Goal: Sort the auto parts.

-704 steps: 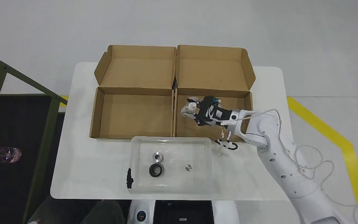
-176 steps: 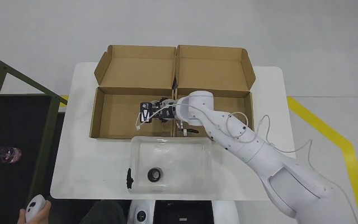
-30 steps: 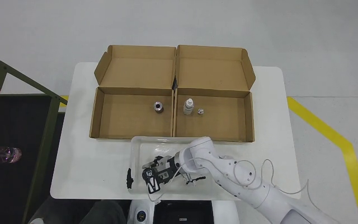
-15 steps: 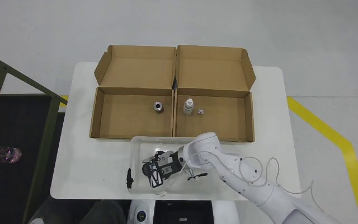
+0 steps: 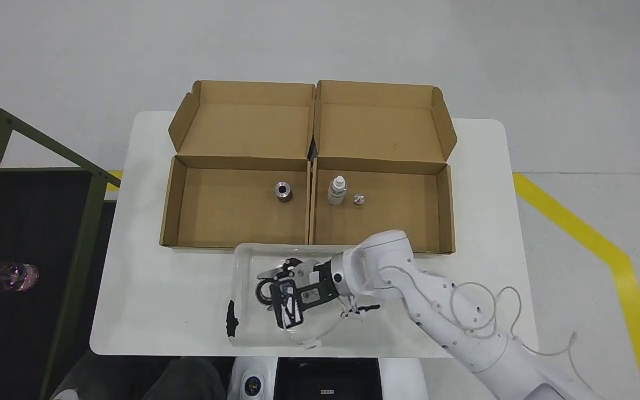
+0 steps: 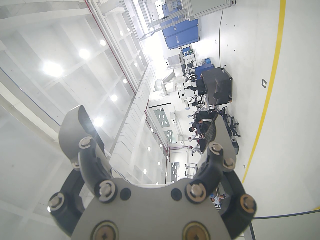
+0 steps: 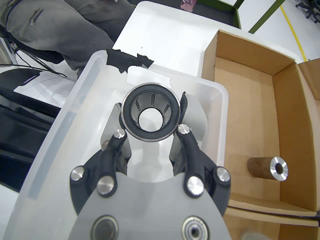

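The right claw point(image 5: 272, 291) is over the left part of the clear tub point(image 5: 300, 249), at the near edge of the worktop point(image 5: 150, 290). It is clenched on a black-rimmed metal ring point(image 5: 265, 292). The wrist view makes that plain: 1 finger presses on each side of the ring point(image 7: 150, 136). Its hollow bore faces the camera, with the tub floor showing through it. I can't tell whether the ring touches that floor. A scrap of black tape point(image 7: 127, 59) sits on the tub's rim at the near-left corner.

Beyond the tub, 2 open cardboard boxes stand side by side. The left box point(image 5: 215, 210) holds 1 metal cylinder point(image 5: 281, 189), close to its right wall. The right box point(image 5: 400, 210) holds a small white bottle point(image 5: 338, 188) by its left wall, with a small metal piece point(image 5: 360, 200) just beside it.

The left claw point(image 6: 147, 123) points out into the hall, its fingers spread wide and nothing between them.
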`<state>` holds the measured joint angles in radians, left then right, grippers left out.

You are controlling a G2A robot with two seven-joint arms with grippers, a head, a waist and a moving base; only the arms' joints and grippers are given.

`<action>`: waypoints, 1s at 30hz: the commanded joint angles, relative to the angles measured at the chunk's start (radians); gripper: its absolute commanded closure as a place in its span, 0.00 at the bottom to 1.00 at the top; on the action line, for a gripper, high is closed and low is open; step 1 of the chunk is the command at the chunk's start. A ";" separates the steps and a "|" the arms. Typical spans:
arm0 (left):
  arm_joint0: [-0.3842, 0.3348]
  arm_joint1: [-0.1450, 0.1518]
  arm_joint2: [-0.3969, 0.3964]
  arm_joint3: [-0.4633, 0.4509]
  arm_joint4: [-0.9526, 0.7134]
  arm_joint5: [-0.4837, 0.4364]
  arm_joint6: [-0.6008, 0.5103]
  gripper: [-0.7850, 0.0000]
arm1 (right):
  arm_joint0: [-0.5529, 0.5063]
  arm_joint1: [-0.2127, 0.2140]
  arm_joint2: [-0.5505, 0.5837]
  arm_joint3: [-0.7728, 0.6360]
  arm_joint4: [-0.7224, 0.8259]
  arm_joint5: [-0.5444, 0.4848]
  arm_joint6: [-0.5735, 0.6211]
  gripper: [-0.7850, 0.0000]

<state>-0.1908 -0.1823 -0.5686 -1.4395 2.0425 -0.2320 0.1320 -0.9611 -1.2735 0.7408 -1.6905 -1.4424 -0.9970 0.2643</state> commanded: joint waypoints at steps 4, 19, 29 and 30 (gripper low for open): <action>0.000 0.000 0.000 0.000 0.000 0.000 0.000 0.00 | 0.000 0.006 0.022 -0.033 0.007 -0.001 0.000 1.00; 0.000 0.000 0.000 0.000 0.000 0.000 0.000 0.00 | 0.036 0.011 0.060 -0.072 0.040 0.022 -0.007 1.00; 0.000 0.000 0.000 0.000 0.000 0.000 0.000 0.00 | 0.078 0.009 0.093 -0.048 0.074 0.056 -0.023 1.00; 0.000 0.000 0.000 0.000 0.000 0.000 0.000 0.00 | 0.083 0.009 0.093 -0.043 0.078 0.060 -0.025 1.00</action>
<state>-0.1908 -0.1823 -0.5686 -1.4395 2.0425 -0.2320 0.1320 -0.8823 -1.2644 0.8339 -1.7371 -1.3672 -0.9402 0.2405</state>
